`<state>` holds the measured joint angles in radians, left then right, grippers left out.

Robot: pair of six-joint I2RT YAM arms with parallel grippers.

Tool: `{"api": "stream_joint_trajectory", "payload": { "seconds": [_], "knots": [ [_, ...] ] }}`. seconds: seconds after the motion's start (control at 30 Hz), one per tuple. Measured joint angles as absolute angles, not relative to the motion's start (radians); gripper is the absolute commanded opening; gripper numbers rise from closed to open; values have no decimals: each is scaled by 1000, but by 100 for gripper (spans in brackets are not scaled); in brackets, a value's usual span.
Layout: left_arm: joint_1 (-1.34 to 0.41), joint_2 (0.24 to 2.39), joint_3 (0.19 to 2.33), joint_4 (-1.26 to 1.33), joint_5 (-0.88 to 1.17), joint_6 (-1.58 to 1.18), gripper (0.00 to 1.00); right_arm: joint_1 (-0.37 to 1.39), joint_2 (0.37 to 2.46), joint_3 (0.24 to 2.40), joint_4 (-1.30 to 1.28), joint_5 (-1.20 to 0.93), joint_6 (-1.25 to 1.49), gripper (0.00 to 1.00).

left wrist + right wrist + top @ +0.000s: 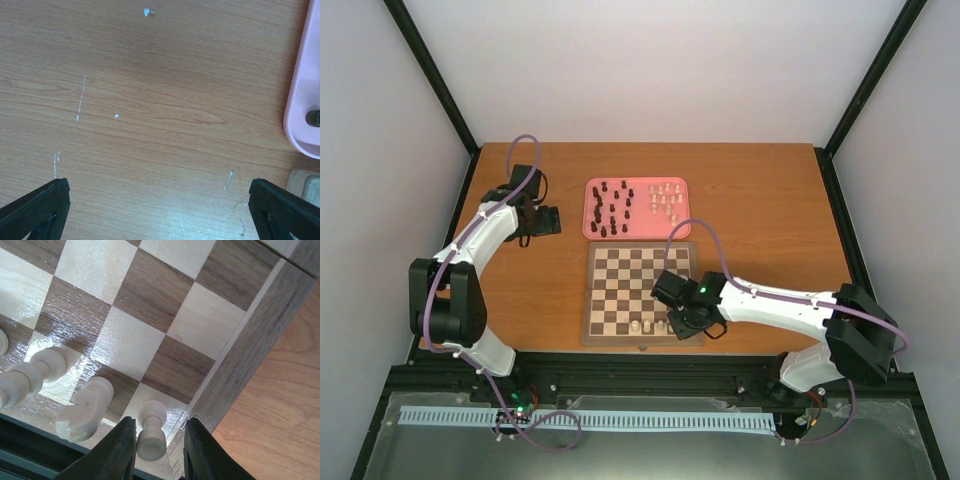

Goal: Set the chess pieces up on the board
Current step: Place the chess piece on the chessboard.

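Right claw [161,424] straddles cream piece [151,440], corner square, beside board [245,350] border.

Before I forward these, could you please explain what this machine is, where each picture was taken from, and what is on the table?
It is two robot arms bolted to a table. The overhead picture looks down on both; the other two come from wrist cameras. A chessboard lies before them, with a pink tray behind it holding dark pieces and cream pieces. The left gripper is open over bare wood, holding nothing. The right gripper straddles a cream piece standing on the board's corner square, with a gap on one side, so it looks unclamped.
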<state>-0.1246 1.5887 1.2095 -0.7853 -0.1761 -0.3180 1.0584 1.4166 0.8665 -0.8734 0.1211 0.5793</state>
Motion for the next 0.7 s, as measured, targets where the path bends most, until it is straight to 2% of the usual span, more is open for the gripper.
{"api": "stream_joint_trajectory", "payload": {
  "seconds": [0.13, 0.43, 0.6, 0.7],
  "knots": [
    [-125, 1589, 1209, -785, -176, -318, 100, 1059, 1401, 869, -888, 124, 565, 40],
    [-125, 1589, 1211, -785, -176, -318, 100, 1060, 1372, 968, -970, 183, 558, 48],
    [-125, 1589, 1216, -786, -176, -318, 100, 1020, 1375, 1061, -1007, 210, 524, 48],
    [-125, 1588, 1216, -786, -176, -318, 100, 905, 1398, 1138, -1001, 201, 475, 47]
  ]
}}
